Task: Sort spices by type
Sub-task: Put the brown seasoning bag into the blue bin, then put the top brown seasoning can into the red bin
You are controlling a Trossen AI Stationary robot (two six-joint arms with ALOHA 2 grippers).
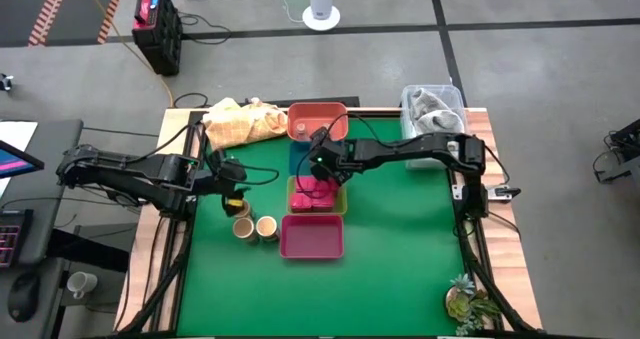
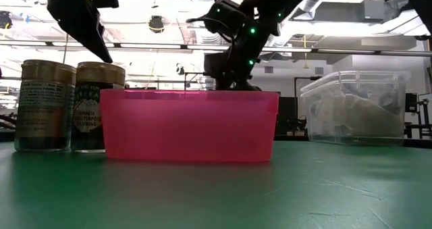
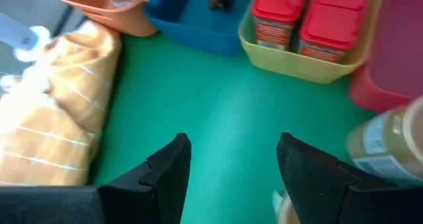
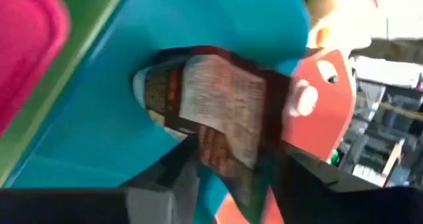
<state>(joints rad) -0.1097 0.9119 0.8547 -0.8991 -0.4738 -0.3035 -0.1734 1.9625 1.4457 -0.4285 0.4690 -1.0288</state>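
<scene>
Green felt (image 1: 400, 249) covers the wood-edged table, grey floor around it. Right gripper (image 1: 318, 162) hovers over the blue tray (image 1: 298, 159), jaws loosely around a labelled spice jar (image 4: 218, 112); whether they grip I cannot tell. Left gripper (image 1: 232, 184) gapes empty beside two tan jars (image 1: 255, 227)

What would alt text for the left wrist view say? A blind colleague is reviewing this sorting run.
The left claw hangs open and empty over green table. Ahead sits a yellow tray holding red-lidded spice containers, flanked by a blue tray, an orange tray and a pink tray, with a yellow cloth to one side.
</scene>
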